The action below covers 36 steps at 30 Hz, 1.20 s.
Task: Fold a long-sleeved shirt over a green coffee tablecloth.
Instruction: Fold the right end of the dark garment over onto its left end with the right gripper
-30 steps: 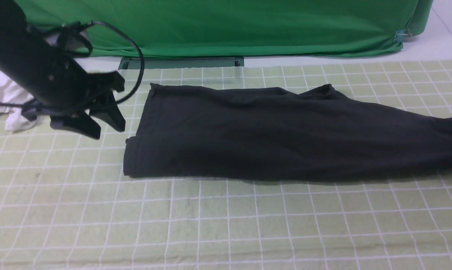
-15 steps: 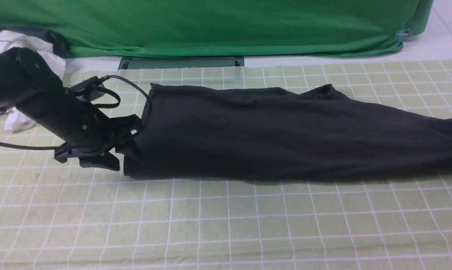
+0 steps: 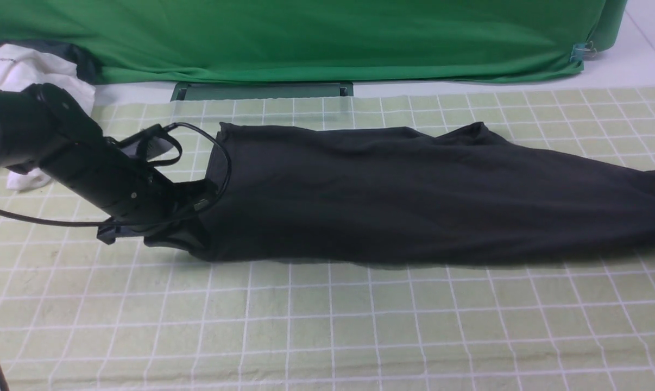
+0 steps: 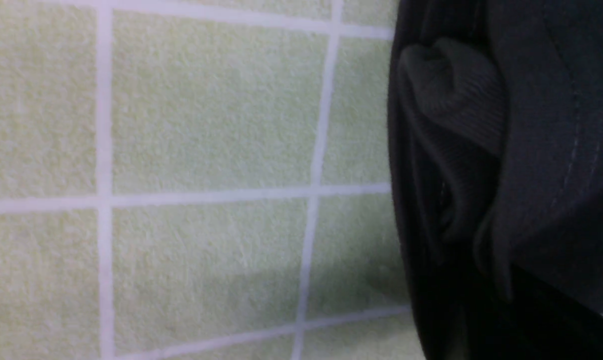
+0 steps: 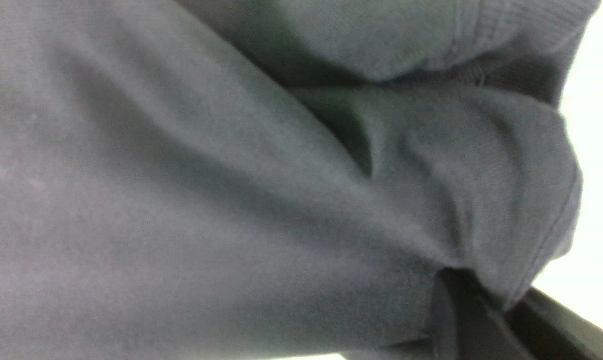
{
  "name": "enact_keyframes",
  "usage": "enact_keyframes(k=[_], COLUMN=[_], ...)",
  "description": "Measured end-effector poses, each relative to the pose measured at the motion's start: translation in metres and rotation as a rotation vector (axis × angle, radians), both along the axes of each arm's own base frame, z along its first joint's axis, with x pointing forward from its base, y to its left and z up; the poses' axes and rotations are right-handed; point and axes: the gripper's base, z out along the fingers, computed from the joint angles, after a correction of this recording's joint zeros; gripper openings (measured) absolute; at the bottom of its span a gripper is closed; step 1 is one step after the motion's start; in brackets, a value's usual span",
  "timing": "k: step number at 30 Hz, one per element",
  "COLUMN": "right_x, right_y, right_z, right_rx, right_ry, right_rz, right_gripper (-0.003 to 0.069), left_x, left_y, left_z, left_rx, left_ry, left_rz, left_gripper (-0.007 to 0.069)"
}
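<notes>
Black cotton long-sleeved shirt (image 3: 414,195) lies folded in a long band across the pale yellow-green white-grid tablecloth (image 3: 327,326), w/ L gripper (image 3: 182,234) clamped on its near-left corner, low at the cloth, & R gripper (image 5: 496,310), seen only in its wrist view, pinching bunched shirt fabric.

My shirt (image 3: 414,190) is matt black knit cloth, soft and finely ribbed at one edge, with stitched hems. The tablecloth (image 3: 360,326) is pale green cloth with a slightly fuzzy, towel-like nap and white grid lines. The backdrop (image 3: 306,38) is smooth green fabric with a faint sheen. My left arm (image 3: 88,168) looks like matt black plastic.
</notes>
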Motion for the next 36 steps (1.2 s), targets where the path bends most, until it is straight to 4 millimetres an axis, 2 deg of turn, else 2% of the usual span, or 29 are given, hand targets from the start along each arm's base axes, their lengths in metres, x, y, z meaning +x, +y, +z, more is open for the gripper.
enact_keyframes(k=[2,6,10,12,14,18,20,23,24,25,27,29,30,31,32,34,36], right_x=[-0.005,-0.029,-0.054,-0.063,-0.068,-0.071,-0.07,-0.065,-0.065,-0.063,-0.06,-0.057,-0.057,-0.056,-0.056,-0.057,-0.06], right_y=[0.0,0.001,0.0,0.0,0.0,0.001,0.004,0.017,0.019,0.024,0.046,0.069,0.072,0.099,0.109,0.152,0.183], right_z=[0.009,0.029,0.032,0.03,0.029,0.036,0.041,0.061,0.064,0.071,0.092,0.108,0.11,0.123,0.127,0.138,0.141], right_rx=[-0.013,-0.063,-0.071,-0.075,-0.074,-0.08,-0.085,-0.101,-0.095,-0.093,-0.076,-0.041,-0.037,0.01,0.027,0.092,0.13], right_ry=[-0.005,-0.009,0.019,0.031,0.035,0.013,-0.002,-0.058,-0.068,-0.084,-0.146,-0.205,-0.213,-0.261,-0.275,-0.316,-0.343], right_rz=[-0.003,-0.015,-0.032,-0.035,-0.039,-0.041,-0.032,0.007,0.008,0.017,0.049,0.08,0.083,0.12,0.135,0.203,0.255], right_gripper=[0.0037,0.0037,0.0037,0.0037,0.0037,0.0037,0.0037,0.0037,0.0037,0.0037,0.0037,0.0037,0.0037,0.0036,0.0037,0.0037,0.0037], left_x=[-0.011,-0.054,-0.086,-0.094,-0.097,-0.099,-0.099,-0.095,-0.093,-0.092,-0.086,-0.083,-0.083,-0.078,-0.077,-0.069,-0.064], left_y=[-0.001,-0.007,-0.015,-0.018,-0.019,-0.018,-0.018,-0.016,-0.016,-0.015,-0.014,-0.014,-0.014,-0.013,-0.013,-0.014,-0.014], left_z=[0.007,0.014,0.01,0.011,0.014,0.021,0.023,0.034,0.037,0.039,0.055,0.068,0.068,0.085,0.09,0.11,0.122], left_rx=[-0.01,-0.027,-0.035,-0.035,-0.037,-0.028,-0.024,0.003,0.007,0.013,0.034,0.039,0.039,0.043,0.044,0.046,0.046], left_ry=[0.003,0.042,0.076,0.066,0.055,0.021,0.015,-0.021,-0.03,-0.034,-0.075,-0.105,-0.107,-0.154,-0.169,-0.235,-0.275], left_rz=[-0.003,-0.014,-0.023,-0.025,-0.024,-0.025,-0.027,-0.036,-0.037,-0.04,-0.057,-0.066,-0.066,-0.062,-0.062,-0.06,-0.059], left_gripper=[0.0016,0.0015,0.0015,0.002,0.0032,0.0113,0.0171,0.0293,0.0307,0.0326,0.0406,0.0438,0.0441,0.0463,0.0467,0.0469,0.0463])
